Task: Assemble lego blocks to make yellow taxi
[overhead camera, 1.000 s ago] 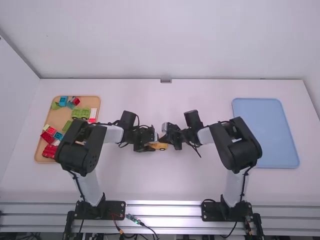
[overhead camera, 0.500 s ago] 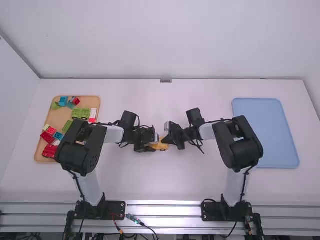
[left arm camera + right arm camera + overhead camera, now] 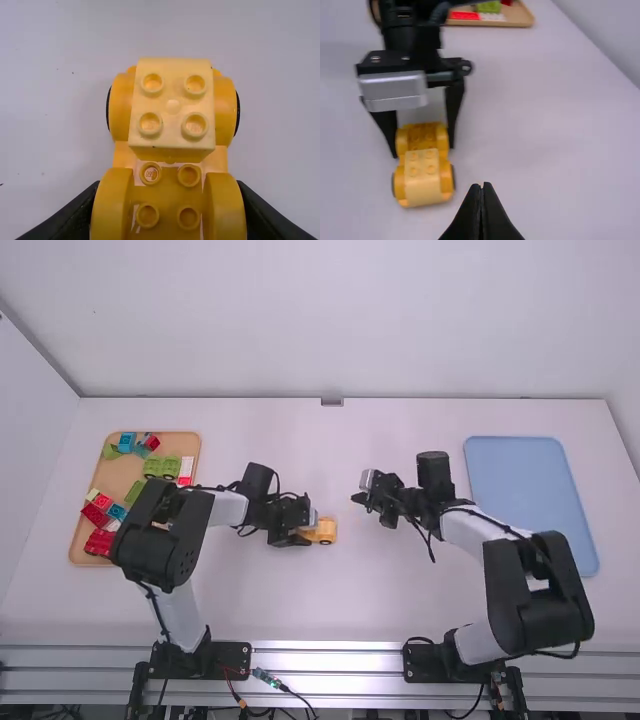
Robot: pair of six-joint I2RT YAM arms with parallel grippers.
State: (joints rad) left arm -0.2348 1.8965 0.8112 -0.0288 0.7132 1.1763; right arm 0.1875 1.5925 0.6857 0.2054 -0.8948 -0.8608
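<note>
Left of the table's middle, my left gripper [image 3: 300,530] holds the yellow wheeled base [image 3: 325,531]. In the left wrist view, the left gripper [image 3: 168,215] clasps the base's fenders [image 3: 111,207] from both sides, and a paler yellow block [image 3: 172,105] sits on the base's far end between the other fenders. The right gripper [image 3: 362,494] stays right of the car, apart from it. In the right wrist view, the right gripper [image 3: 480,187] has its fingertips together with nothing between them, beside the pale block [image 3: 422,175].
A wooden tray [image 3: 108,480] with green, red, white and blue bricks stands at the left, partly under the left arm. A blue tray [image 3: 530,505] lies at the right, its lower part near the right arm.
The right gripper has moved away from the car to the right, and its arm has swung outward. The left arm and the car have stayed in place.
</note>
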